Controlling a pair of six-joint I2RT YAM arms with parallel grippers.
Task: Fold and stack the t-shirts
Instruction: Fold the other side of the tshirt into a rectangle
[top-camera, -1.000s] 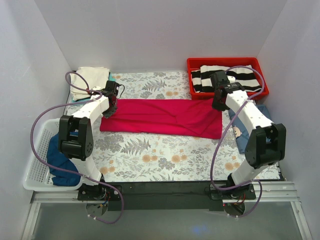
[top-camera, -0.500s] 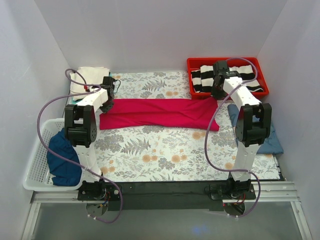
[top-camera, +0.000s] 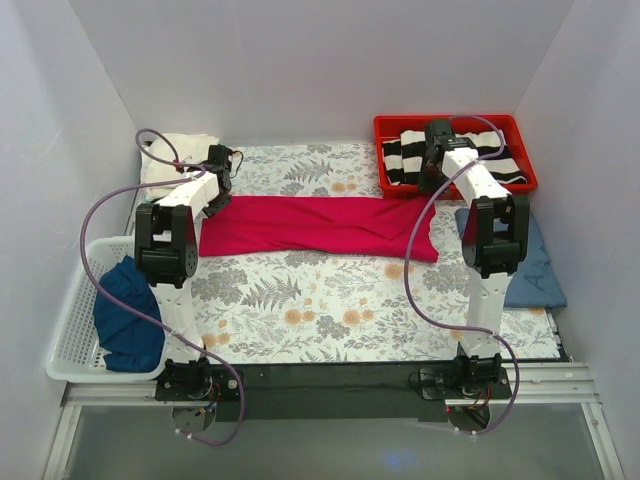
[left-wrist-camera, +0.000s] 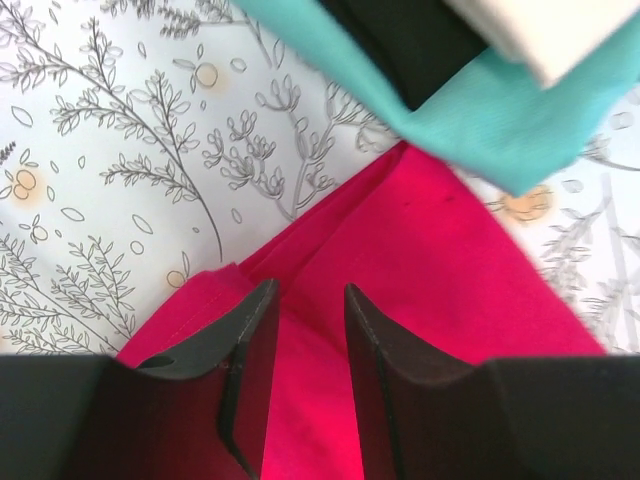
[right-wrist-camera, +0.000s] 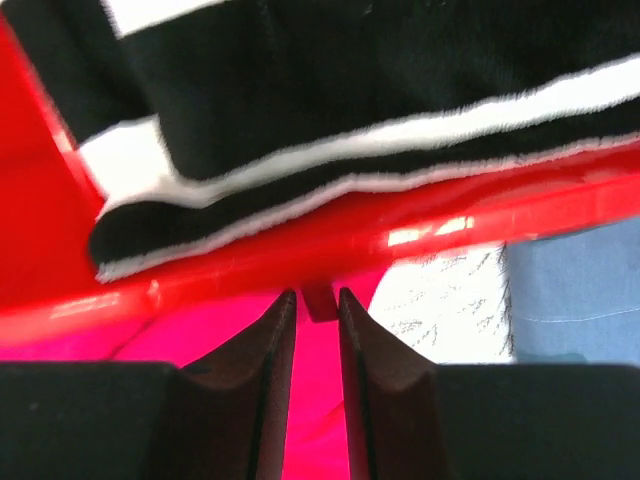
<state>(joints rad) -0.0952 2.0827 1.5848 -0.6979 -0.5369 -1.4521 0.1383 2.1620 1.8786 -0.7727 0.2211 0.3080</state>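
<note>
Red tray (top-camera: 455, 124): striped garment (top-camera: 408, 160). White basket (top-camera: 72, 325): navy t-shirt (top-camera: 125, 318). Crimson t-shirt (top-camera: 320, 225) lies on the table (top-camera: 300, 300); left gripper (left-wrist-camera: 310, 300) and right gripper (right-wrist-camera: 316, 300) at its far corners, jaws slightly parted, holding nothing.

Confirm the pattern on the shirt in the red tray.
The shirt in the tray has black and white stripes, clearest in the top external view.

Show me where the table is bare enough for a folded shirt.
Widest: the floral table in front of the red t-shirt. A narrower strip lies behind it, between the cream stack and red tray. Crowded: the white basket side and blue cloth side.
</note>
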